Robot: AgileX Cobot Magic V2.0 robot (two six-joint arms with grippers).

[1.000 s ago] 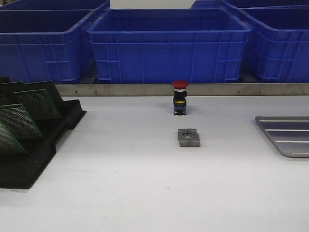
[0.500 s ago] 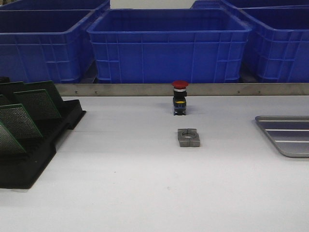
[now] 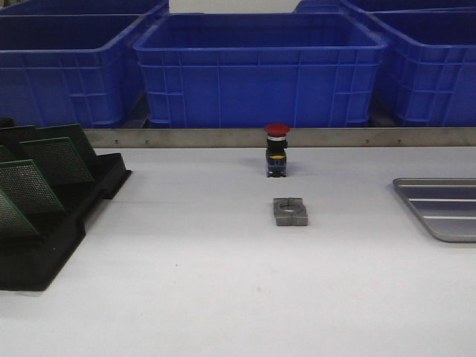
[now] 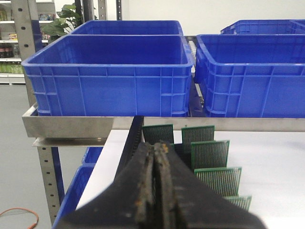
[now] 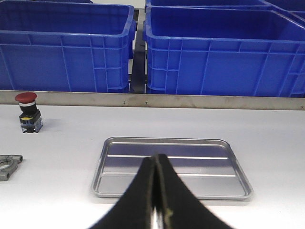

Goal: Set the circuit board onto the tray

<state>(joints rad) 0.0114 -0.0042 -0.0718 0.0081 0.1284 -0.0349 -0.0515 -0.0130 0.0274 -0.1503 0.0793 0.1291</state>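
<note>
Several green circuit boards [image 3: 52, 160] stand tilted in a black slotted rack [image 3: 56, 242] at the table's left. From the left wrist they show as a row of circuit boards [image 4: 209, 153] just past my left gripper [image 4: 157, 145], which is shut and holds nothing. The silver tray [image 3: 442, 208] with a ridged floor lies empty at the table's right edge. The right wrist view has the tray [image 5: 171, 167] straight beyond my right gripper [image 5: 156, 158], also shut and empty. Neither gripper appears in the front view.
A red-capped push button [image 3: 277, 150] stands at the table's middle back, with a grey metal bracket [image 3: 290, 211] in front of it. Big blue bins [image 3: 256, 71] line a shelf behind a metal rail [image 3: 297, 137]. The table's left edge drops off beside the rack.
</note>
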